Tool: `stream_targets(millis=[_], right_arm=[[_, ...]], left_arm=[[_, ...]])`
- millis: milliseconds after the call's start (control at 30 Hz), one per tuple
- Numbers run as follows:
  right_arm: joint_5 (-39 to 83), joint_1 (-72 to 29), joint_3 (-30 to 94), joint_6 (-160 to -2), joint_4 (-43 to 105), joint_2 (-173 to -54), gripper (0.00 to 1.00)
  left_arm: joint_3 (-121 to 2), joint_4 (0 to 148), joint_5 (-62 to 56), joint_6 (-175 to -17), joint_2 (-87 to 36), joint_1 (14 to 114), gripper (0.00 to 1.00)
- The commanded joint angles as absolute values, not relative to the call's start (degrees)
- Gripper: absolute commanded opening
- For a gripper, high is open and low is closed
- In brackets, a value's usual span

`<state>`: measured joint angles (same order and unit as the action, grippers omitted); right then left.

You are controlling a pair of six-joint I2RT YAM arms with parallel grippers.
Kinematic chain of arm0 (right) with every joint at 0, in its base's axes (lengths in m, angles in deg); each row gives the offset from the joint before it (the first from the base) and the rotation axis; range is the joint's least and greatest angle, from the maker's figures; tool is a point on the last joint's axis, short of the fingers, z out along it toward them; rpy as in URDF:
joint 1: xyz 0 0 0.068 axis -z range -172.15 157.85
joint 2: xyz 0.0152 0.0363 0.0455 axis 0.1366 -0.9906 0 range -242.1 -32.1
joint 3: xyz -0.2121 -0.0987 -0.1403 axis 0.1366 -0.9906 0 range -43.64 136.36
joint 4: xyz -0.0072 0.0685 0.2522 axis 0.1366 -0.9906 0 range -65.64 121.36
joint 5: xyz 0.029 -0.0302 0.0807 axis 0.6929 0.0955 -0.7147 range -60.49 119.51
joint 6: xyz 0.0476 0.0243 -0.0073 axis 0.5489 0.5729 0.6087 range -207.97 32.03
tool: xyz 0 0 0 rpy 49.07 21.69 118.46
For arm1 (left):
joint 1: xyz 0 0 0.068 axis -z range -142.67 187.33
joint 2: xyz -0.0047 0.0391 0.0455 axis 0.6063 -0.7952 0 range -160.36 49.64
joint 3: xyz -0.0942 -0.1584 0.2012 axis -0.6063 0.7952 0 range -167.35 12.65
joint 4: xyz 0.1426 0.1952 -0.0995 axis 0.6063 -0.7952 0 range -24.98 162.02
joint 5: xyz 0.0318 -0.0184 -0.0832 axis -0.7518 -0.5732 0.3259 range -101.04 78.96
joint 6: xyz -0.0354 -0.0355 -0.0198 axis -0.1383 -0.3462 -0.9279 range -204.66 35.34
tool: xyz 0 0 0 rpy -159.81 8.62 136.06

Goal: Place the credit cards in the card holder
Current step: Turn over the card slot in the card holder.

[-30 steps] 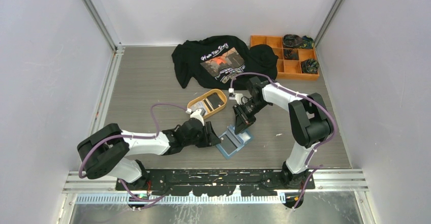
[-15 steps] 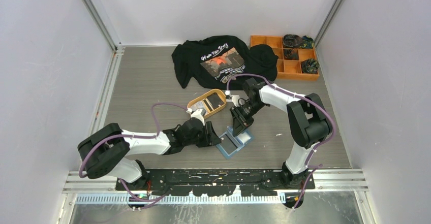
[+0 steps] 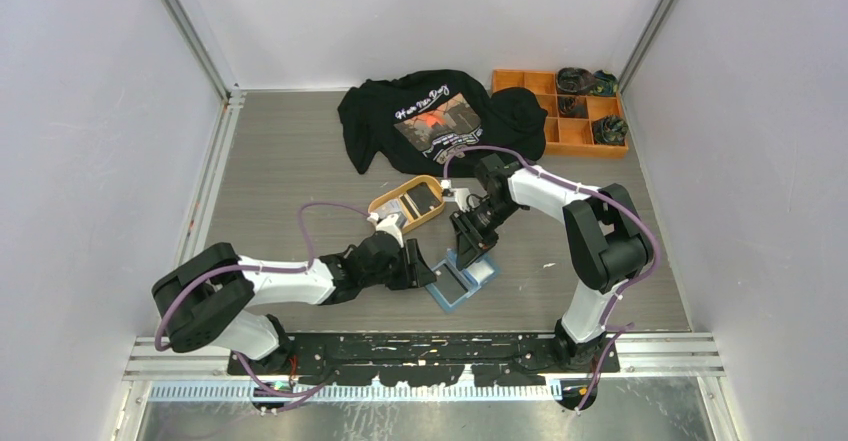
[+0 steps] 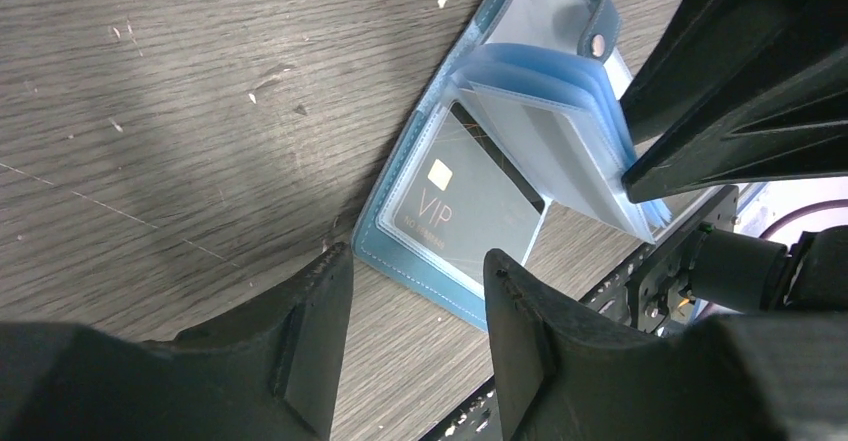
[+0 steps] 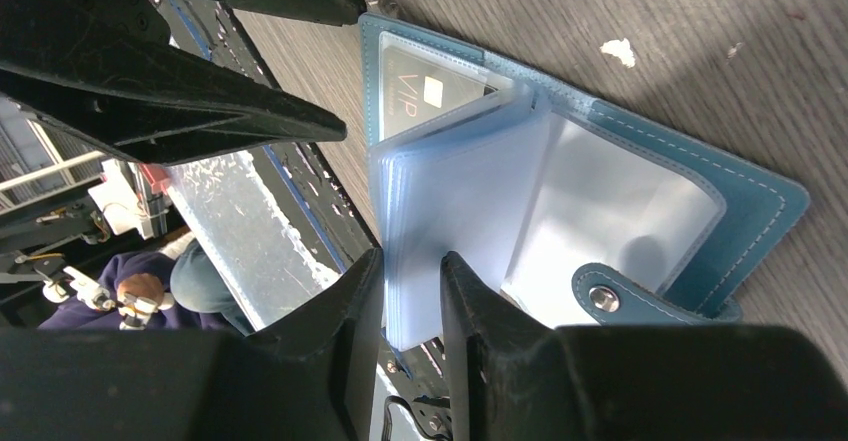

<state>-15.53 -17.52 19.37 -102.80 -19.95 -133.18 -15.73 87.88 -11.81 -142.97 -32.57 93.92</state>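
The teal card holder [image 3: 462,279] lies open on the table between both arms. A dark VIP credit card [image 4: 460,201] sits in its clear left pocket, also seen as the card [image 5: 420,96] from the right wrist. My right gripper [image 5: 412,291] stands over the holder [image 5: 740,186] with its fingers on either side of the upright stack of light-blue pockets [image 5: 450,201], touching both faces. My left gripper [image 4: 415,301] is open and empty just short of the holder's [image 4: 385,251] near-left corner. More credit cards [image 3: 425,197] lie in the orange oval tray [image 3: 376,203].
A black T-shirt [image 3: 430,116] is crumpled at the back. An orange compartment box [image 3: 560,131] with dark items stands at the back right. The oval tray sits just behind the left gripper [image 3: 425,269] and the right gripper [image 3: 470,251].
My right gripper has shifted slightly left, taking the pocket stack with it, and its jaws have widened a little. The left arm has stayed still.
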Motion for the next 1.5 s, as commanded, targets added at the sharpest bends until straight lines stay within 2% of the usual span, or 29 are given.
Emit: stream_targets(millis=[0,267,500,900,1467], right_arm=[[-15.4,-18.0,20.0,-103.0,-19.6,-131.0,0.34],[-15.6,-18.0,20.2,-102.8,-19.7,-131.4,0.35],[-16.1,-18.1,20.3,-102.7,-19.7,-131.7,0.36],[-16.1,-18.0,20.3,-102.8,-19.8,-131.9,0.36],[-16.2,-18.0,20.3,-102.9,-20.1,-132.0,0.35]], left_arm=[[-15.6,92.6,-11.3,-143.0,-28.7,93.7,0.52],[-13.7,95.6,-11.3,-144.3,-25.2,93.8,0.58],[-14.3,99.1,-12.1,-145.9,-27.8,93.8,0.61],[-16.6,108.6,-14.1,-149.9,-36.9,93.7,0.61],[-18.1,109.6,-15.8,-150.9,-40.1,93.1,0.62]])
